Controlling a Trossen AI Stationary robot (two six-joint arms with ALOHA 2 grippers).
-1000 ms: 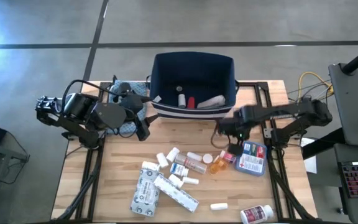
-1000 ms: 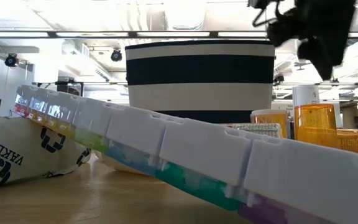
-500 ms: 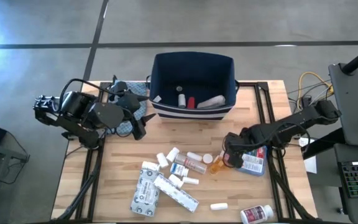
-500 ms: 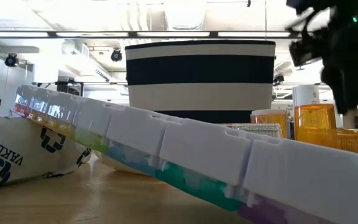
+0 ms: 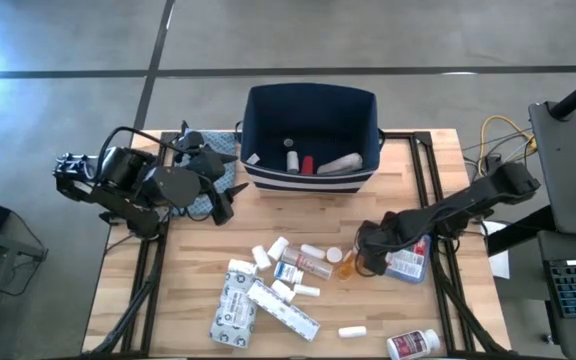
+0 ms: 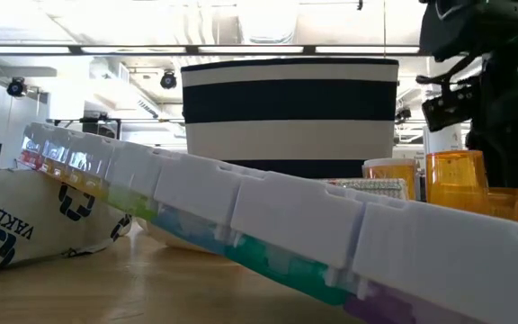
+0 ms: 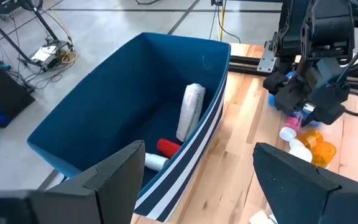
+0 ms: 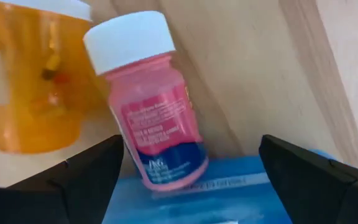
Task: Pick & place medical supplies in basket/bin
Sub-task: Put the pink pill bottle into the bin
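Right wrist view shows what the others cannot: a small pink bottle (image 8: 151,118) with a white cap lying on the counter (image 8: 253,68), its long axis running from the cap, beside an orange vial (image 8: 33,81), down to its base, which rests on the edge of a flat blue packet (image 8: 229,196). The right hand's two dark fingers (image 8: 82,177) stand spread to either side of the bottle without touching it.

From the high view, the right hand (image 5: 370,250) sits low over the counter's right part, between the orange vial (image 5: 349,265) and the blue packet (image 5: 408,262); the pink bottle is hidden beneath it there. White bottles and grey cartons (image 5: 236,307) lie scattered left of that spot. The navy bin (image 5: 313,110) stands at the counter's far edge, holding a red tube (image 5: 308,165) and other items.

The left hand (image 5: 223,200) waits beside the bin's left end, fingers spread, holding nothing. Its wrist view looks into the bin (image 7: 104,112), where a white roll (image 7: 190,112) lies lengthwise along the floor.
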